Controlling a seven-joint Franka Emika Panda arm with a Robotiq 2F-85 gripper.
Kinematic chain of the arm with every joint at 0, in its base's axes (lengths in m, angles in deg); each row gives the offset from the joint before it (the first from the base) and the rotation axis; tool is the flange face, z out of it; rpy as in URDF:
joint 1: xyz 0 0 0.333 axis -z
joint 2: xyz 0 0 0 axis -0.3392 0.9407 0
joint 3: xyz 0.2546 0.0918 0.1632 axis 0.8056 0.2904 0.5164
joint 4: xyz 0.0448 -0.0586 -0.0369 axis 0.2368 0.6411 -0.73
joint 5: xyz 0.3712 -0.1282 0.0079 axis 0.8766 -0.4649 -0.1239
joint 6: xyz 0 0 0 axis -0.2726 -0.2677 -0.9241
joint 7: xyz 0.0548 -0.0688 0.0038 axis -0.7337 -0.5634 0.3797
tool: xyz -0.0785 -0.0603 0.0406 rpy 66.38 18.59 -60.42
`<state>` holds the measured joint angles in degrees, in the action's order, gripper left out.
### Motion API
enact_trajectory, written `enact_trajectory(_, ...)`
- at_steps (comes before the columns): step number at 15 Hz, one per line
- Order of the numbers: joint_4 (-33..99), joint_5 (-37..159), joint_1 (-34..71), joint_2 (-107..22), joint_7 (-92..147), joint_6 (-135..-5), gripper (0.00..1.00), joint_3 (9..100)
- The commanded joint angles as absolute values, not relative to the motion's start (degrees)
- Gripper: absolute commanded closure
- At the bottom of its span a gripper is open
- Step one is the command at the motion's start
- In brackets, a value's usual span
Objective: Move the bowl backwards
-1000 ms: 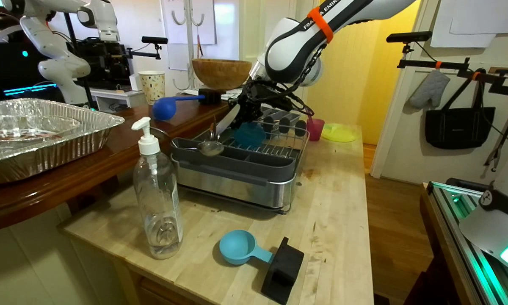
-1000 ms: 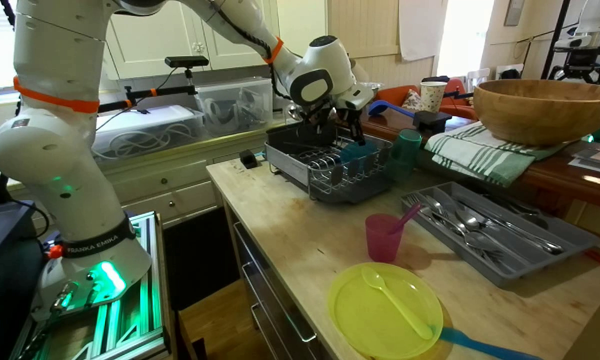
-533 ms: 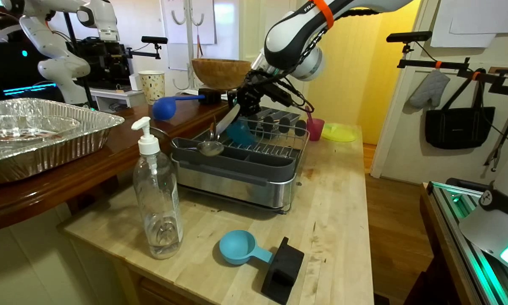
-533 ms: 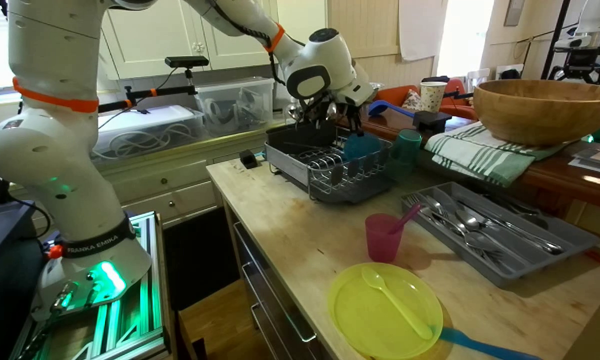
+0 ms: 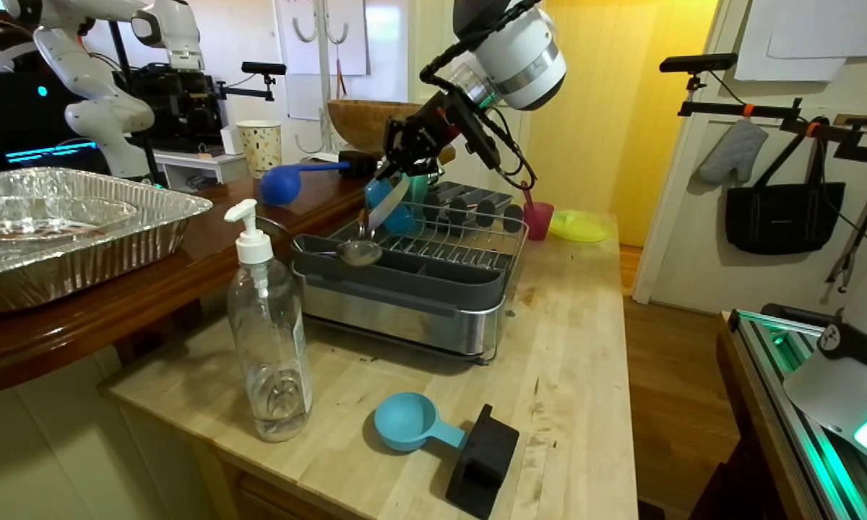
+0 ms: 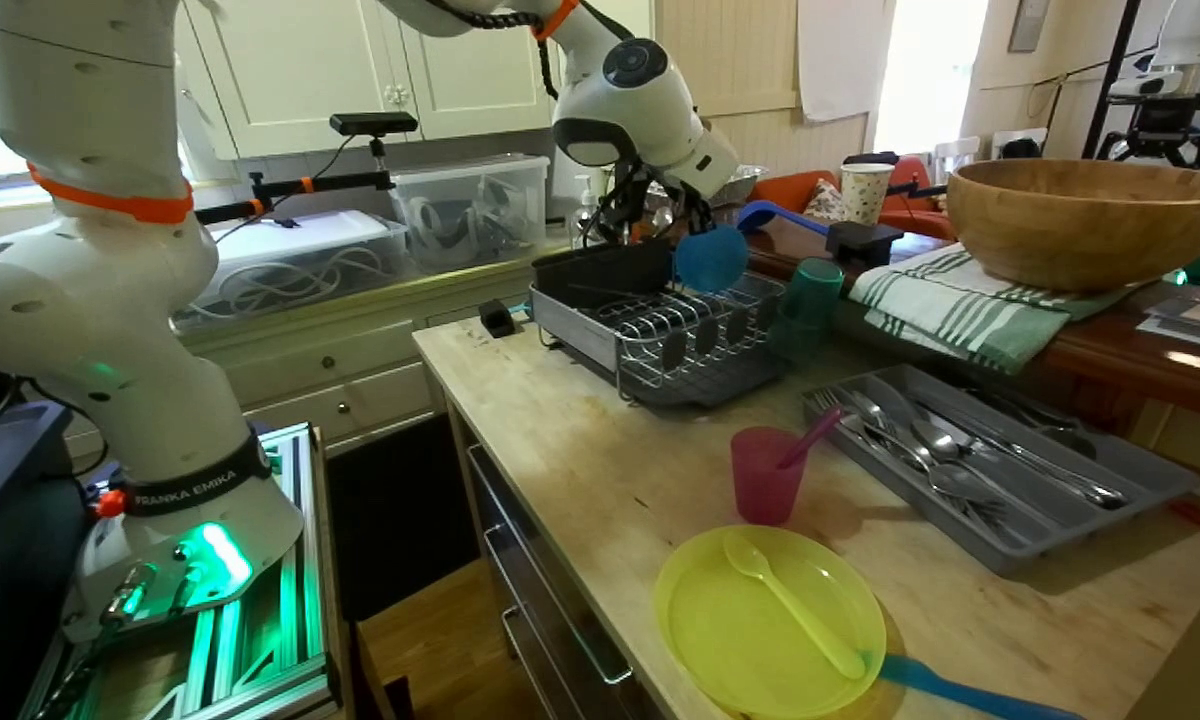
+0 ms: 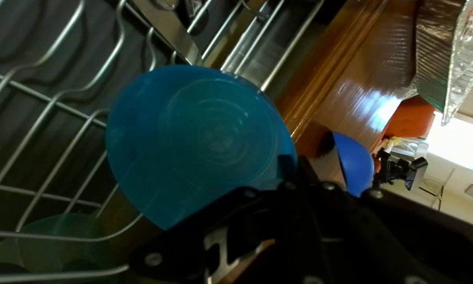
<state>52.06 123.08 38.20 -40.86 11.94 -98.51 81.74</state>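
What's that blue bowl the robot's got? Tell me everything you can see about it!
The bowl is round, plain and blue, a bit see-through, and looks like plastic. Faint rings mark its round bottom. The gripper is pinching it near the rim. It is tipped on its side at one end of the dish rack. I can't tell if it touches the rack.

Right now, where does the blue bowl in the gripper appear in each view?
In an exterior view: blue bowl slightly left of centre, upper half, partly behind a knife.
In an exterior view: blue bowl right of centre, upper half.
Wrist view: blue bowl, large, across the centre.
Shared landmark: the dish rack, in all three.
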Motion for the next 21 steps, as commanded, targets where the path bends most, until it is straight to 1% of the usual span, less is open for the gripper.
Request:
enact_trajectory(1,52.85,135.54,42.64,-40.79,2.03,-98.23,0.99,85.3)
enact_trajectory(7,51.4,157.64,45.03,-39.37,-12.29,-99.74,0.99,86.23)
enact_trajectory(11,49.88,170.05,44.88,-38.26,-22.65,-98.77,0.99,85.29)
enact_trajectory(15,48.22,186.42,44.24,-38.08,-37.91,-96.56,0.99,83.4)
enact_trajectory(16,48.23,188.8,44.04,-37.9,-40.5,-96.1,0.99,83.0)
enact_trajectory(17,49.33,183.57,44.49,-39.07,-34.82,-97.85,0.99,84.07)
enact_trajectory(18,49.29,184.25,44.52,-39.01,-35.83,-97.77,0.96,83.96)
enact_trajectory(21,49.28,184.2,44.5,-39.01,-35.77,-97.77,0.96,84.0)
